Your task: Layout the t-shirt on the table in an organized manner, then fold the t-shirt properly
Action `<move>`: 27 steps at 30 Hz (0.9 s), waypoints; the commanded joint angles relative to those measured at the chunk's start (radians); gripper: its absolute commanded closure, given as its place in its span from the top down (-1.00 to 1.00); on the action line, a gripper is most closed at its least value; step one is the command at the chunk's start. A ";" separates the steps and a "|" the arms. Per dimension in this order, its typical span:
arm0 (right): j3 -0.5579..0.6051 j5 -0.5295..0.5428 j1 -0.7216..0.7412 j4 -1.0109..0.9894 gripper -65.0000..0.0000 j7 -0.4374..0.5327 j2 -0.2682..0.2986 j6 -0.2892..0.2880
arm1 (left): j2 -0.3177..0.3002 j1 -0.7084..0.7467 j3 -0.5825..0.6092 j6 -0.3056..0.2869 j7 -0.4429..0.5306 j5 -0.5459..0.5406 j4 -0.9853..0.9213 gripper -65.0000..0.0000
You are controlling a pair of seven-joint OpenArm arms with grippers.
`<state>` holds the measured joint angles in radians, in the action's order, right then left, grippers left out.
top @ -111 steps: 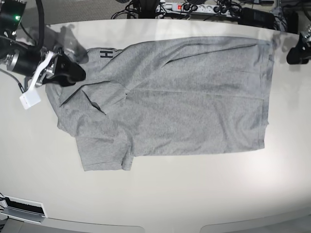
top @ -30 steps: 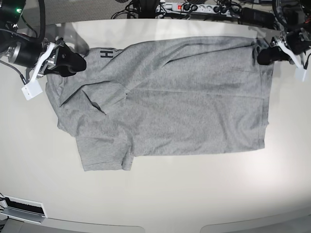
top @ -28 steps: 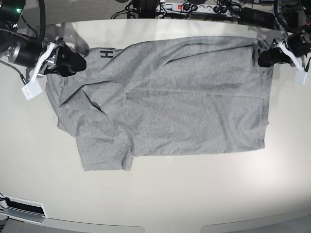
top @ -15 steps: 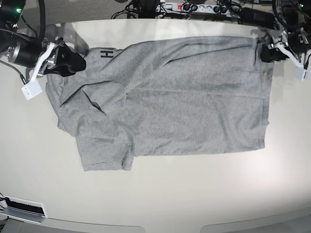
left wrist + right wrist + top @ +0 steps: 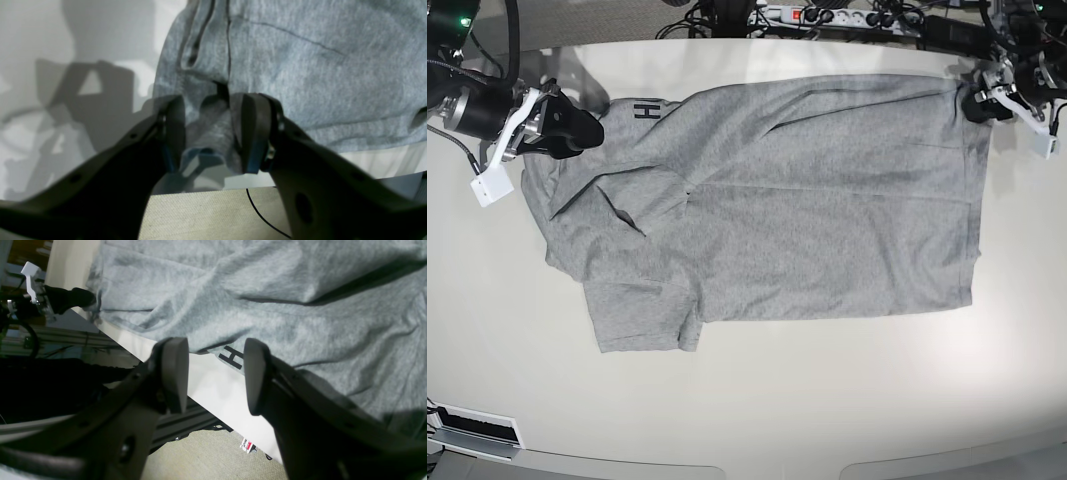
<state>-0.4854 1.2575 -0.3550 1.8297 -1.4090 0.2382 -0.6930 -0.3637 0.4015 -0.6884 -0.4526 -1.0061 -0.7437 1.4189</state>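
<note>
Jaws parted on both grippers, your left gripper (image 5: 208, 133) straddling the t-shirt (image 5: 807, 200) hem: closing shallow risks slipping off.

T-shirt (image 5: 807, 200) lettering mostly hidden underneath

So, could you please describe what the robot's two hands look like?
Both are black, with broad curved fingers. The left hand shows blue trim on its pads and small screws. The right hand has plain dark grey pads. In the base view, each wrist carries a small white block.
</note>
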 commanded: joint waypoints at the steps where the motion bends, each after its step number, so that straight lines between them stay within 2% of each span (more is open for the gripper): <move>1: -0.005 0.029 0.003 0.017 -0.13 0.021 0.014 -0.005 | -0.018 0.000 -0.006 -0.006 0.011 -0.016 0.013 -0.11; 6: -0.005 0.029 0.006 0.017 -0.13 0.021 0.014 -0.005 | -0.018 0.000 -0.006 -0.033 -0.009 -0.047 0.013 -0.11; 10: -0.005 0.029 0.006 0.017 -0.13 0.021 0.014 -0.005 | -0.019 0.000 -0.006 -0.164 -0.066 -0.171 0.013 -0.11; 13: -0.005 0.029 0.006 0.017 -0.13 0.021 0.014 -0.005 | -0.019 0.000 -0.006 -0.183 -0.072 -0.205 0.013 -0.13; 16: -0.005 0.029 0.006 0.017 -0.13 0.021 0.014 -0.005 | -0.019 0.000 -0.006 -0.184 -0.072 -0.213 0.013 -0.37; 20: -0.005 0.029 0.006 0.017 -0.13 0.021 0.014 -0.005 | -0.019 0.000 -0.006 -0.184 -0.068 -0.212 0.013 -0.94; 21: -0.005 0.029 0.006 0.017 -0.13 0.021 0.014 -0.005 | -0.019 0.000 -0.006 -0.184 -0.068 -0.213 0.013 -1.00; 25: -0.005 0.029 0.006 0.017 -0.13 0.021 0.014 -0.005 | -0.022 -0.001 -0.006 -0.188 -0.069 -0.258 0.013 -1.00; 27: -0.005 0.029 0.006 0.017 -0.13 0.021 0.014 -0.005 | -0.025 -0.003 -0.006 -0.224 -0.072 -0.286 0.019 -1.00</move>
<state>-0.4854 1.2579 -0.3546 1.8297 -1.4067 0.2378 -0.6930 -0.3679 0.4011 -0.6880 -0.6674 -1.0885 -1.0080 1.4208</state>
